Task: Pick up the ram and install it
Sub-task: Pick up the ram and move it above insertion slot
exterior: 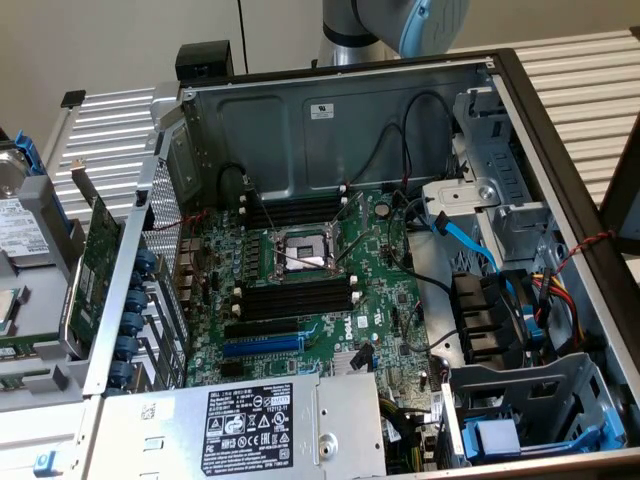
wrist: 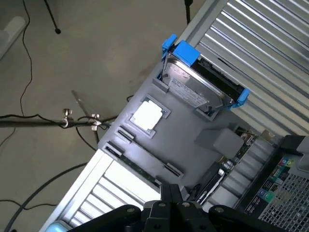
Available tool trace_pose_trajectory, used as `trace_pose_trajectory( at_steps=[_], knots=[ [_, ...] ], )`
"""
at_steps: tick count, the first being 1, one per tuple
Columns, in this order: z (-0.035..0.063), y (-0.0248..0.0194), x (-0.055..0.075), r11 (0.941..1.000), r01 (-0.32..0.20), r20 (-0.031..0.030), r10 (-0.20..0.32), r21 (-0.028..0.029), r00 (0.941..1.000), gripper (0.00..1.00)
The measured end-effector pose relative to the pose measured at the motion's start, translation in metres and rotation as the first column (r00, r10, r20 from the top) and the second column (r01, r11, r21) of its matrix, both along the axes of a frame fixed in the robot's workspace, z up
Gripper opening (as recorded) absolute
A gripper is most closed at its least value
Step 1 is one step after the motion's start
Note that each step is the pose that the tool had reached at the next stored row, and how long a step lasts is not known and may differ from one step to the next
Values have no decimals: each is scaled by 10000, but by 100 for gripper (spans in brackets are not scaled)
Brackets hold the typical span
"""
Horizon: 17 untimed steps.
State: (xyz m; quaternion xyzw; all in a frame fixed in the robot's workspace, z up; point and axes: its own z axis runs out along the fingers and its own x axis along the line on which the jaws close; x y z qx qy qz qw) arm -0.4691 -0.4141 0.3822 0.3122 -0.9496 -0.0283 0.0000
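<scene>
The ram is a long, thin, dark stick lying along the near edge of a grey holder tray in the wrist view. My gripper hangs above that tray, close to one end of the ram, with its fingers shut and nothing between them. In the exterior view the open computer case shows the green motherboard, with black memory slots on one side of the processor socket and more slots on the other. Part of my arm shows above the case's back wall.
On the grey tray sit a hard drive in a blue caddy and a white square part. A green card with a metal bracket leans outside the case at the exterior view's left. Cables, a power supply and drive cages crowd the case.
</scene>
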Motion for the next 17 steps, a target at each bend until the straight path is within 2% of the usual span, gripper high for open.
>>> trace_pose_trajectory(
  at_steps=[4,8,12,17],
  knots=[
    [-3,-1,0,9974,-725,0,725,-21,9974,11],
    [-7,0,-2,9895,-1444,-3,1444,-45,9895,11],
    [-10,0,-4,9762,-2168,-4,2168,-51,9762,11],
    [-12,0,-4,9525,-3046,-5,3046,-54,9525,11]
  ],
)
